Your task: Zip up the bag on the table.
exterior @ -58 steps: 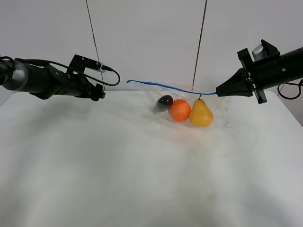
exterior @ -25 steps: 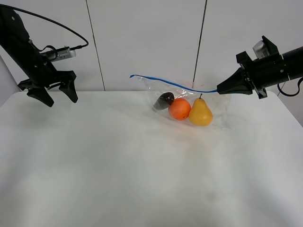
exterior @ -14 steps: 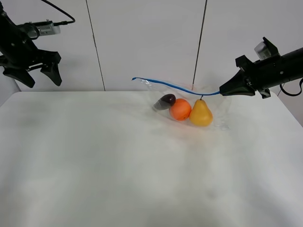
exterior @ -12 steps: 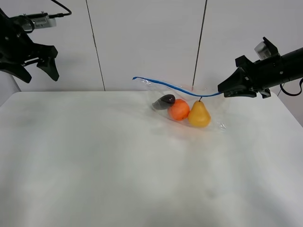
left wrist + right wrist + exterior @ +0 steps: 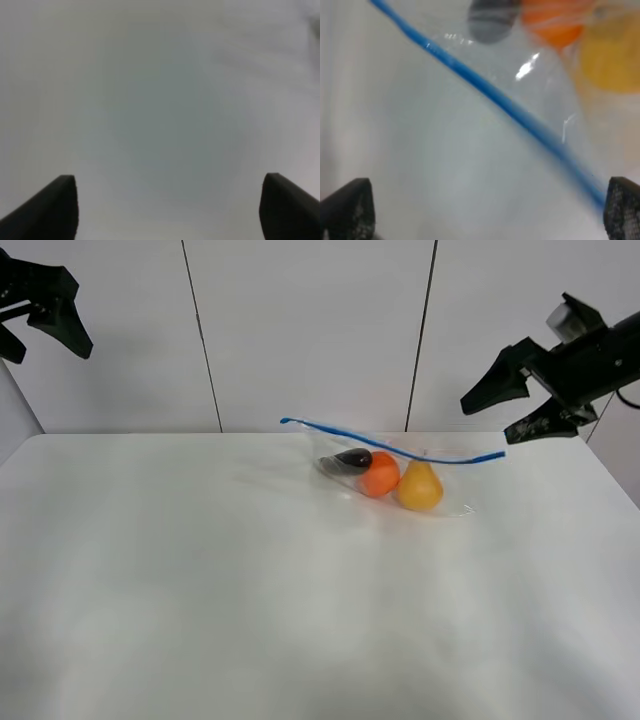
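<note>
The clear bag (image 5: 400, 472) lies on the white table (image 5: 200, 590), right of the middle, with an orange (image 5: 379, 476), a yellow pear (image 5: 420, 487) and a dark purple vegetable (image 5: 352, 457) inside. Its blue zip strip (image 5: 390, 441) runs along the top edge. My right gripper (image 5: 487, 421) hovers open just above the strip's right end, holding nothing. The right wrist view shows the strip (image 5: 485, 87) passing diagonally between the spread fingers, apart from both. My left gripper (image 5: 50, 355) is open, high at the far left by the wall, far from the bag.
A white panelled wall (image 5: 300, 330) stands behind the table. The left wrist view shows only blank grey surface between the gripper (image 5: 167, 210) fingers. The table's right edge (image 5: 612, 475) passes under the right arm.
The right gripper has opened and let go of the strip's right end. The bag has sunk slightly. The left arm has climbed further up and left.
</note>
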Tool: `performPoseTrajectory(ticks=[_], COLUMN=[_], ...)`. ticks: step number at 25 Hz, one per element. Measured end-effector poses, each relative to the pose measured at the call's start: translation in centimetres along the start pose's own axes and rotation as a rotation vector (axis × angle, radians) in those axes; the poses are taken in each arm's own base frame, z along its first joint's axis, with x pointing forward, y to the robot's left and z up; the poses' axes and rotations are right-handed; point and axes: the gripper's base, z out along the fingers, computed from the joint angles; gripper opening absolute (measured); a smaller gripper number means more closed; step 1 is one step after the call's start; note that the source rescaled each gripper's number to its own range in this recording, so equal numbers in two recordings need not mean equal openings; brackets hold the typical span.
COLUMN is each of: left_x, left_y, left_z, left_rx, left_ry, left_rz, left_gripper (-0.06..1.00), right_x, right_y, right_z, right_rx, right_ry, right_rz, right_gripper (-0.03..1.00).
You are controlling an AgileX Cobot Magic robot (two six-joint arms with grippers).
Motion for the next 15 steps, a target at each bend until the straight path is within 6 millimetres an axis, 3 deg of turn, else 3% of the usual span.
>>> performPoseTrajectory(ticks=[5, 15], left_x=[0.8, 4.9], left_y=[-0.2, 0.0], left_z=[-1.0, 2.0], left_rx=[0.0, 0.005], left_ry=[-0.008, 0.162], left_rz=[0.0, -0.017], left_gripper=[0.92, 0.92], right_x=[-1.8, -0.7], right_y=[1.1, -2.1], right_z=[-2.3, -3.2], right_rx=[0.066, 0.436], right_ry=[-0.056, 0.08], right_rz=[-0.045, -0.022], right_gripper=[1.0, 1.0])
